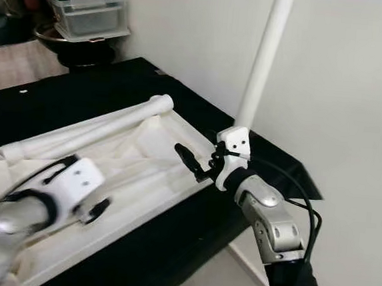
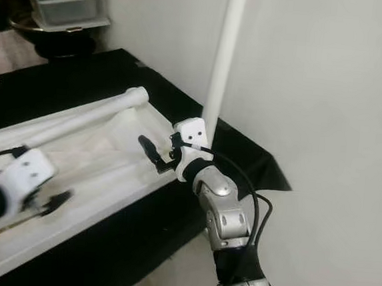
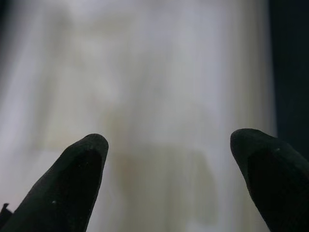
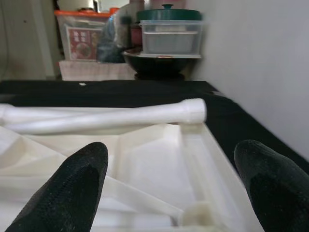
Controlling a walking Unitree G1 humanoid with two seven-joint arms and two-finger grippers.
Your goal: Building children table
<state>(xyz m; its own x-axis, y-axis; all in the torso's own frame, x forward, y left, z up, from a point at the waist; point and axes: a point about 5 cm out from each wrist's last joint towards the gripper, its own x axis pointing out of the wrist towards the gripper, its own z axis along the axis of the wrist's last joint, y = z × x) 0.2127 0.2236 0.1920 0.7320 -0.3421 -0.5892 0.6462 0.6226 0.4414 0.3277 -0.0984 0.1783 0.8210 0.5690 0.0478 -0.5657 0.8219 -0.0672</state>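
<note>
A white plastic tabletop (image 1: pixel 148 191) lies upside down on a black mat (image 1: pixel 189 236). One white leg (image 1: pixel 99 125) rests flat along its far side, also visible in the right wrist view as the leg (image 4: pixel 120 116). A second white leg (image 1: pixel 265 56) stands upright at the tabletop's right corner, its lower end hidden behind my right wrist. My right gripper (image 1: pixel 189 159) is open at that corner, pointing in over the tabletop, nothing between its fingers (image 4: pixel 72 188). Over the tabletop's near left part hangs my left gripper (image 1: pixel 95 208), open and empty, its fingers (image 3: pixel 72 183) spread.
A white wall (image 1: pixel 342 96) runs close along the right. The mat's edge (image 1: pixel 307 187) drops to the floor beside my right arm. At the back left stand a dark bowl (image 1: pixel 79 46) and clear storage boxes (image 1: pixel 88 13) with a green lid.
</note>
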